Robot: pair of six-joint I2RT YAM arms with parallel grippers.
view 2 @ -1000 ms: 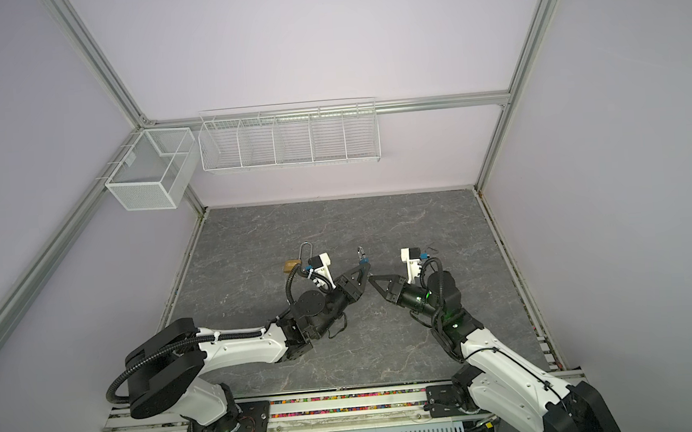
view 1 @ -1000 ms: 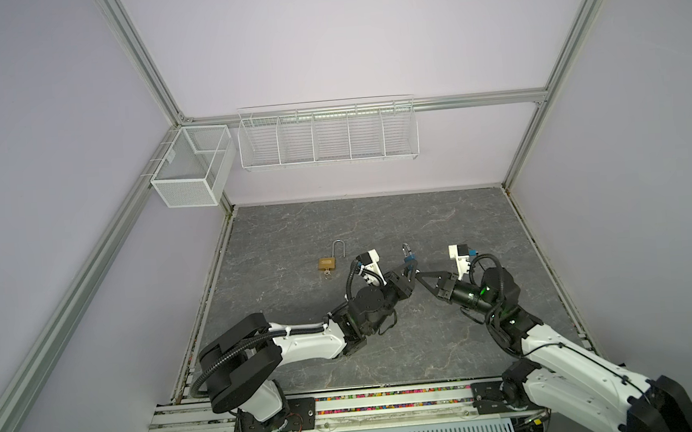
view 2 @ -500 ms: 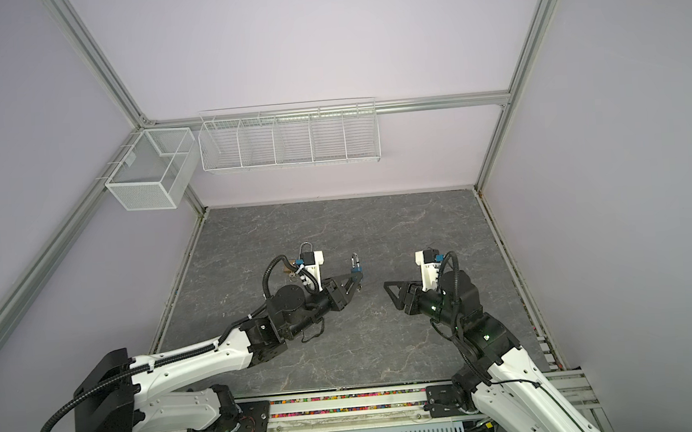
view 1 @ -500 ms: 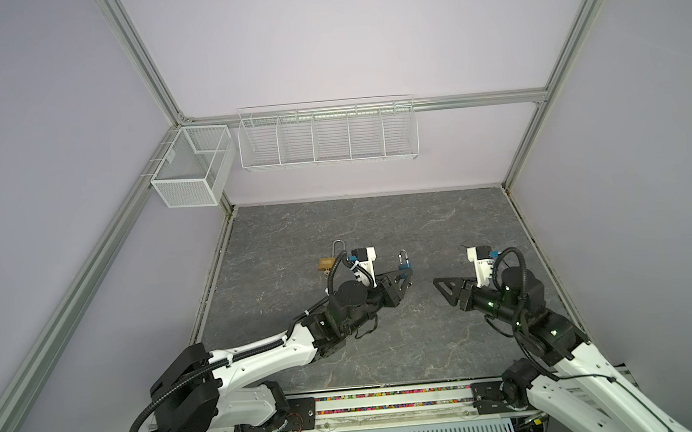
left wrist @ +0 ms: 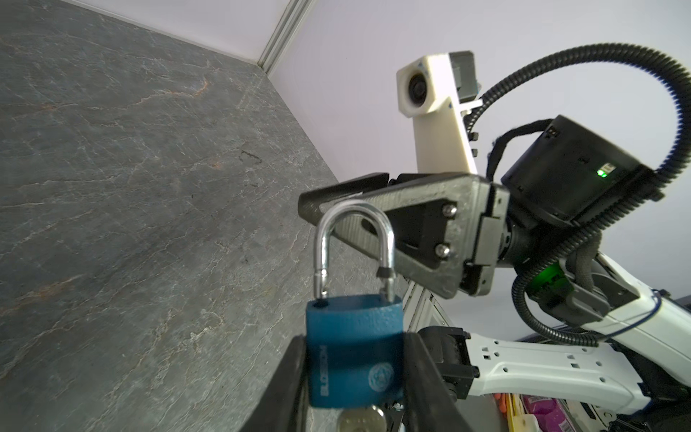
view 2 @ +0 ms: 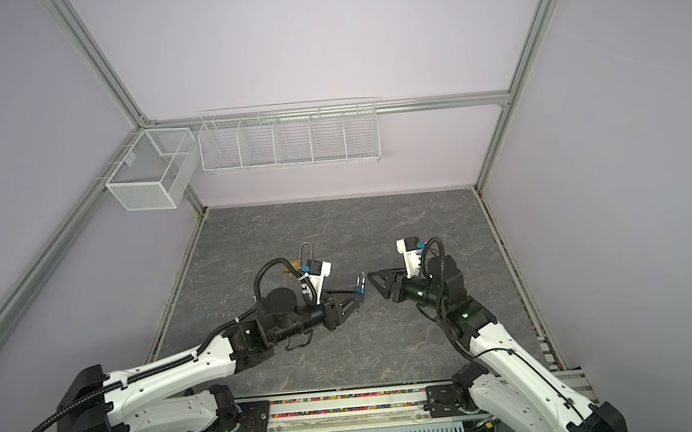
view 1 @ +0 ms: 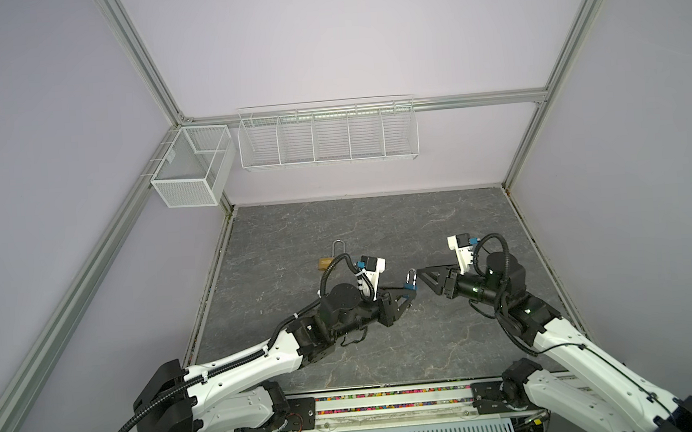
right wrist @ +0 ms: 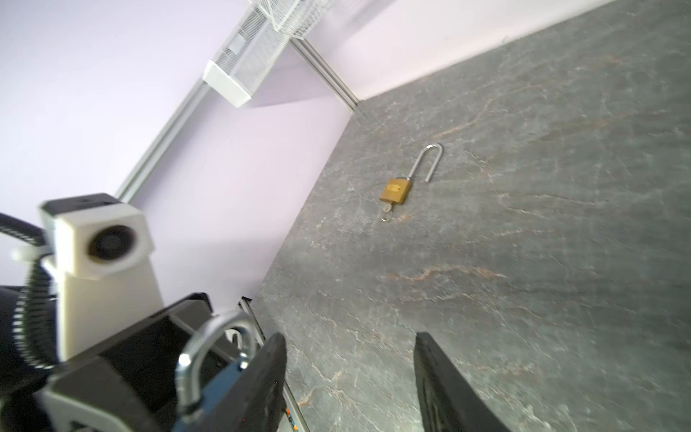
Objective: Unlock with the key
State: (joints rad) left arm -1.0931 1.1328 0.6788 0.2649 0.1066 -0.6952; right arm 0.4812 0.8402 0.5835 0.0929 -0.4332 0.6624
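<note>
Standing upright between the fingers (left wrist: pixel 424 377) of the left gripper (left wrist: pixel 353 346), the blue padlock (left wrist: pixel 355 355) is clamped by its body on both narrow sides and held off the tabletop (view 1: pixel 378 231), near the middle of the front half in both top views. Its steel shackle (left wrist: pixel 353 213) sticks out past the fingertips, and the round head of a key (left wrist: pixel 361 420) shows at the body's other end, between the fingers. The right gripper (right wrist: pixel 349 338) faces it from the right with its jaws spread apart and nothing between them; one finger lies just beside the shackle's bend, and contact cannot be told. Well behind the left gripper, a brass padlock (right wrist: pixel 396 190) lies flat on the tabletop with its long shackle swung open and a key in its base. On the back wall hangs a white wire rack (view 1: pixel 327 137), and a mesh basket (view 1: pixel 191 169) hangs on the left wall.
</note>
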